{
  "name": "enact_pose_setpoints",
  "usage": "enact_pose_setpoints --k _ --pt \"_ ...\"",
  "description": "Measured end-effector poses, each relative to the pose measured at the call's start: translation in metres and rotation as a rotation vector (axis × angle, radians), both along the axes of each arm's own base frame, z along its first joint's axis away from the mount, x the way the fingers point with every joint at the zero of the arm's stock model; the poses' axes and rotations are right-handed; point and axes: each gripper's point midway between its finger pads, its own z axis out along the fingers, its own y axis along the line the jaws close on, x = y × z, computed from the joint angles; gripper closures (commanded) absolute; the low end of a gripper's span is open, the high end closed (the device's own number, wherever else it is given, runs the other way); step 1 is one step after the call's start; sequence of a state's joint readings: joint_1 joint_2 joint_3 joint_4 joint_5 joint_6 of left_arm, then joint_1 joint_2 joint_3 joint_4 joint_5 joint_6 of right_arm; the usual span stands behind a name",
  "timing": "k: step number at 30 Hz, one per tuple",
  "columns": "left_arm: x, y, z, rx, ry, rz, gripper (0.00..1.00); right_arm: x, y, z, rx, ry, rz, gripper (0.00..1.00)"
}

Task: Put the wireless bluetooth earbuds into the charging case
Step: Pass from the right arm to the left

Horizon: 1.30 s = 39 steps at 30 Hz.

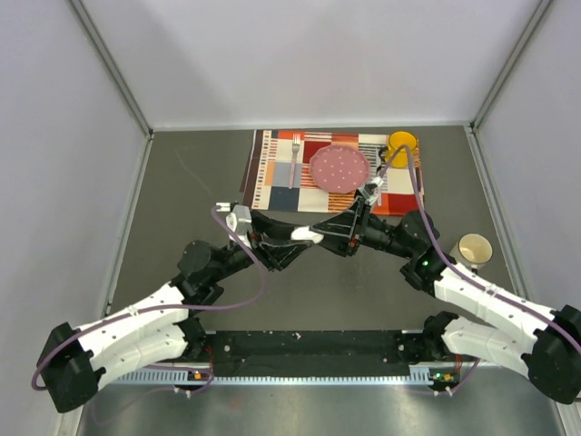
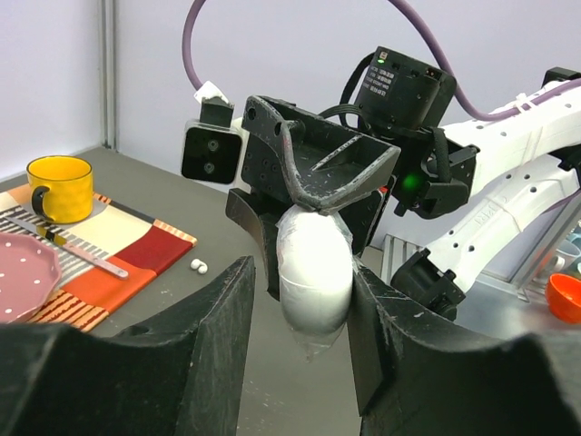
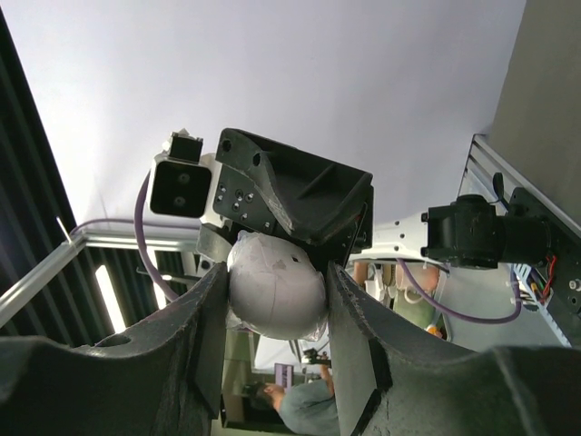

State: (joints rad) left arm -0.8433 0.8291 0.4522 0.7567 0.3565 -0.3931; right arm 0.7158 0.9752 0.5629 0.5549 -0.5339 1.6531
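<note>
Dark grey table [image 1: 182, 182], patchwork cloth placemat [image 1: 272, 173] at its far side. A smooth white pebble-shaped charging case [image 2: 316, 291] is held in mid-air, clamped by the right gripper [image 3: 277, 277]. The left gripper [image 2: 301, 272] is set around it; a firm hold cannot be told. Two tiny white wireless bluetooth earbuds [image 2: 198, 266] lie on the table beside the placemat. Likely best: case steadied, lid prised gently.

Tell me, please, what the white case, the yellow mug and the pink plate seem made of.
White case: probably smooth hard plastic, seemingly wrapped in wrinkled clear film that bunches at its lower tip. Yellow mug: likely glazed ceramic, given its thick wall and soft sheen. Pink plate: ceramic or melamine, matte with pale speckles; unclear which.
</note>
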Motion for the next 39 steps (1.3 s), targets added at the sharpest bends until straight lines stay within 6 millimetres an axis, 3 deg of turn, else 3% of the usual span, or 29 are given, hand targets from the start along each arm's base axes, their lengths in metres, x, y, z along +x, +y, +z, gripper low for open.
enact_pose_setpoints --k 7,16,24,32,39 --pt "0.001 -0.005 -0.006 0.011 0.017 -0.004 0.53 0.0 0.0 0.0 0.0 -0.001 -0.002 1.0" --pt "0.001 -0.007 -0.005 -0.001 0.013 0.005 0.7 0.003 0.0 0.0 0.002 0.003 -0.016 1.0" --pt "0.003 -0.008 -0.007 -0.016 0.023 0.029 0.59 0.004 0.0 -0.001 -0.003 0.005 -0.02 1.0" --pt "0.004 -0.012 -0.007 -0.024 0.03 0.032 0.6 0.003 -0.001 -0.003 -0.012 0.003 -0.021 1.0" --pt "0.003 -0.013 -0.005 -0.031 0.018 0.034 0.92 0.004 -0.001 -0.002 -0.007 0.006 -0.024 1.0"
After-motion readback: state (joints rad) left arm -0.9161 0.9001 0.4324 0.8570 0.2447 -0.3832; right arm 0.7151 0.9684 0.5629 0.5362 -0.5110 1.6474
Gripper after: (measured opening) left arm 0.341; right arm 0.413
